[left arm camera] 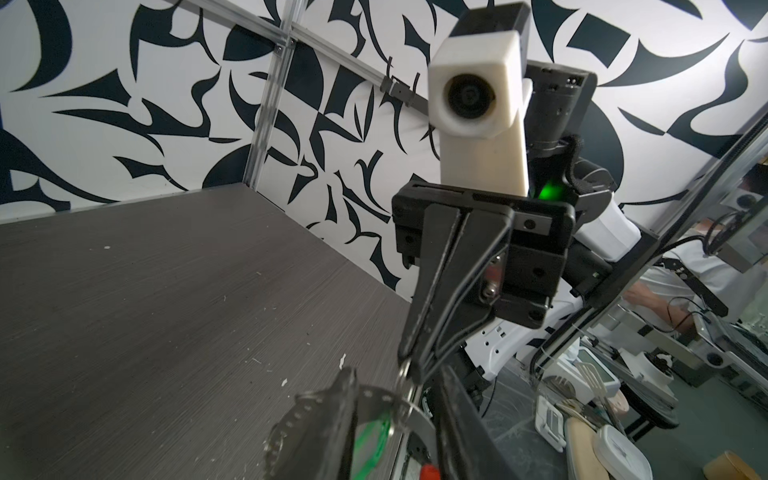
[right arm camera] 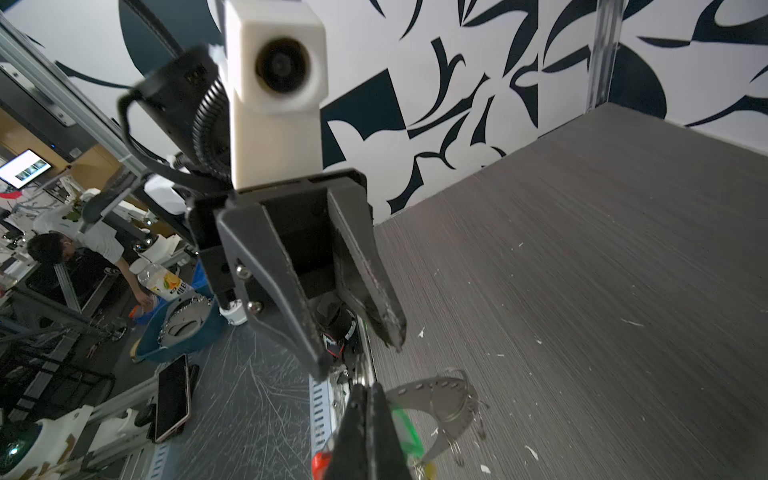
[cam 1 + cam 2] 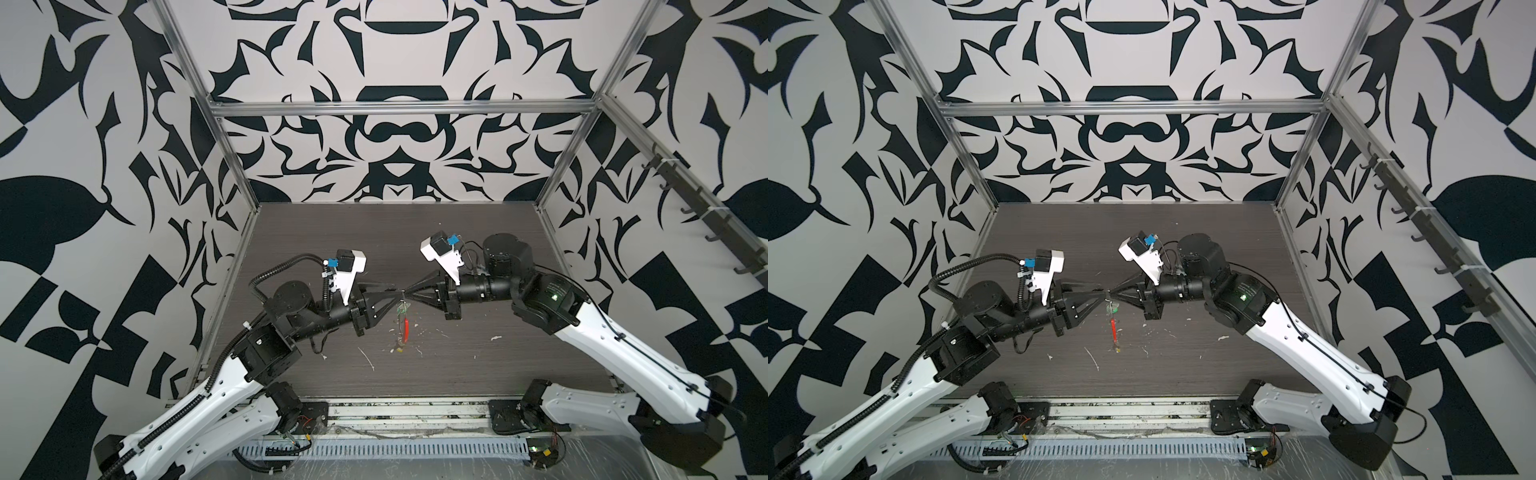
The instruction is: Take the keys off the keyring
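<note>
Grey keyring [image 3: 405, 326] with a red sleeve hangs edge-on over mid-bench [image 3: 478, 374]. Right gripper [image 3: 409, 293] has its jaws together, pinching the ring's top. Green-tag key [image 2: 405, 422] sits just under the grip, yellow-tag key [image 3: 400, 350] at the ring's bottom. Left gripper [image 2: 357, 353] is tip-to-tip with the right, jaws apart, gripping nothing. White flecks [image 3: 368, 357] litter the bench.

white scraps [image 3: 368, 358] dot the desk [image 3: 332, 232] toward its front edge (a phone [image 2: 172, 397] lies off it).
</note>
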